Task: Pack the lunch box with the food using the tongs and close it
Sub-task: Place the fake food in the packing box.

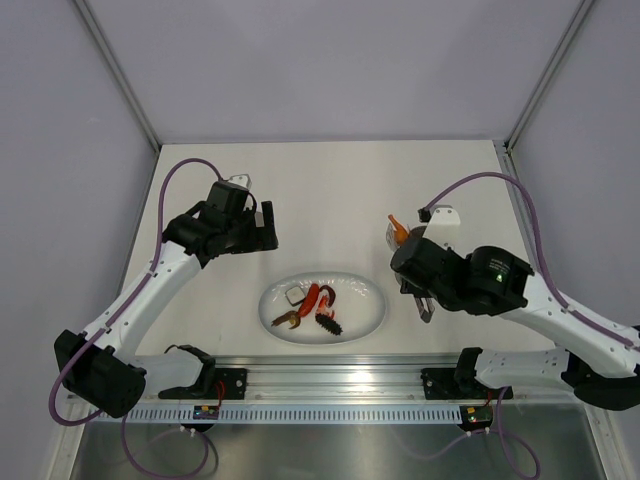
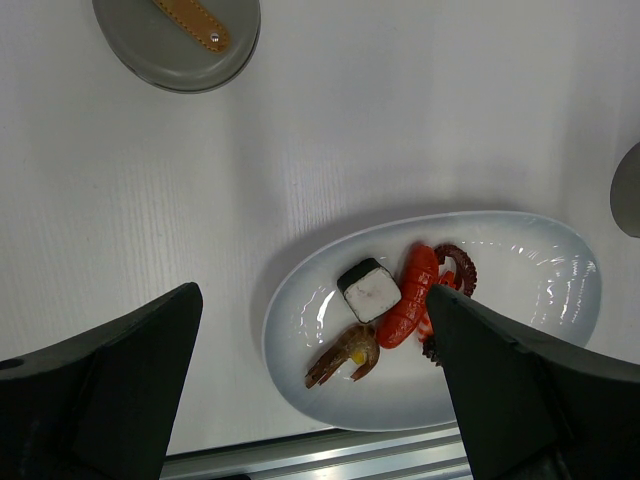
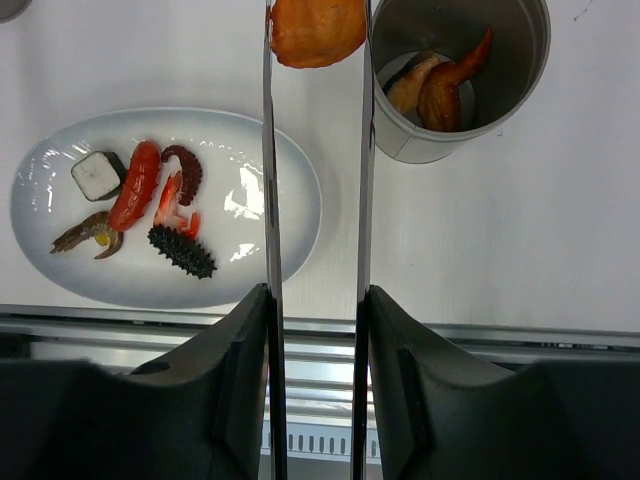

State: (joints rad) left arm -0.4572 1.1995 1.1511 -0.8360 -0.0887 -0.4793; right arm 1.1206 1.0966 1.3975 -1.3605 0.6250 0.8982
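Clamps the right pincer (image 3: 316, 296) on the tongs (image 3: 268, 200), pinching an orange food piece (image 3: 318, 32) between the tips just beside the rim of the lunch box (image 3: 420, 145), upright on the worktop (image 1: 330, 190) right of the white plate (image 3: 250, 160). Holds the left pincer (image 2: 312, 300) wide apart above that plate, with red sausage (image 3: 137, 184) and white square (image 3: 97, 174) on it and the lid (image 2: 150, 45) well apart.

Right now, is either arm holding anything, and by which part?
The right gripper squeezes the tongs by their arms; their tips pinch an orange food piece. The left gripper holds nothing.
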